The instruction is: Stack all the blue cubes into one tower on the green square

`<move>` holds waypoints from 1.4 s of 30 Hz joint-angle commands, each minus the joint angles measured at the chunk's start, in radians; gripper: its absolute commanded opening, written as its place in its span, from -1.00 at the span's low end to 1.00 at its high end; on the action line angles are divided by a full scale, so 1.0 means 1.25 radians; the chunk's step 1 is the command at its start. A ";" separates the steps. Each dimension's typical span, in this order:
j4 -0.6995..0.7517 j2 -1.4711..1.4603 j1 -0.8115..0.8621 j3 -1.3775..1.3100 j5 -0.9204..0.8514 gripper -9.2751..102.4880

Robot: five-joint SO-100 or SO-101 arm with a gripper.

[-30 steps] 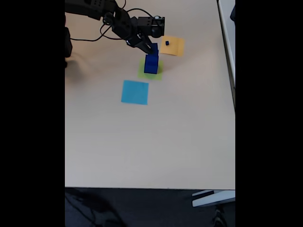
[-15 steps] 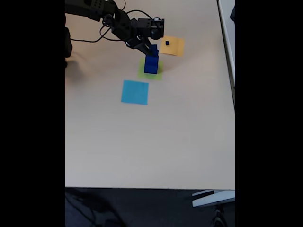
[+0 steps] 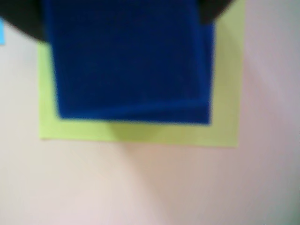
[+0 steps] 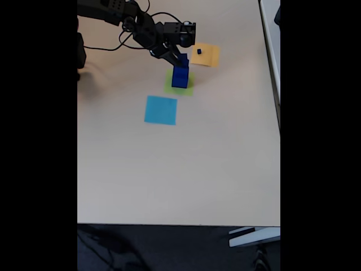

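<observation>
Resting on the green square [image 4: 180,83] in the upper middle of the fixed view is a short tower of blue cubes [image 4: 180,76]: a larger cube at the bottom with a smaller one on top. The gripper [image 4: 181,57] sits right at the upper cube, reaching in from the upper left of the frame; whether its jaws clamp the cube or merely flank it cannot be told at this resolution. A black cable loops behind the arm [image 4: 121,11] near the top edge.

One tiny blue cube [image 4: 199,51] lies apart on the orange-yellow square [image 4: 206,56], just to the upper right of the tower. The light-blue square [image 4: 161,109] lies bare, below and left of the green one, on the beige table [image 4: 180,169].

Wrist view, blurred: the blue cubes [image 3: 129,58] take up the upper centre of the frame, with a second blue edge offset along the bottom and right, so the stacked faces are slightly misaligned. The green square [image 3: 140,131] shows around the left, lower and right margins. Dark gripper parts sit in both upper corners; a sliver of the light-blue square [image 3: 1,33] shows at the left edge.
</observation>
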 commanded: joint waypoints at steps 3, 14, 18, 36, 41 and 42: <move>-0.023 0.004 0.002 -0.007 0.006 -0.78; -0.026 0.004 0.004 -0.005 0.006 -0.76; -0.032 0.004 0.004 -0.002 0.000 -0.73; -0.038 0.006 0.001 0.006 0.007 -0.72; -0.039 0.006 0.000 0.006 0.007 -0.68; -0.040 0.006 0.000 0.007 0.007 -0.67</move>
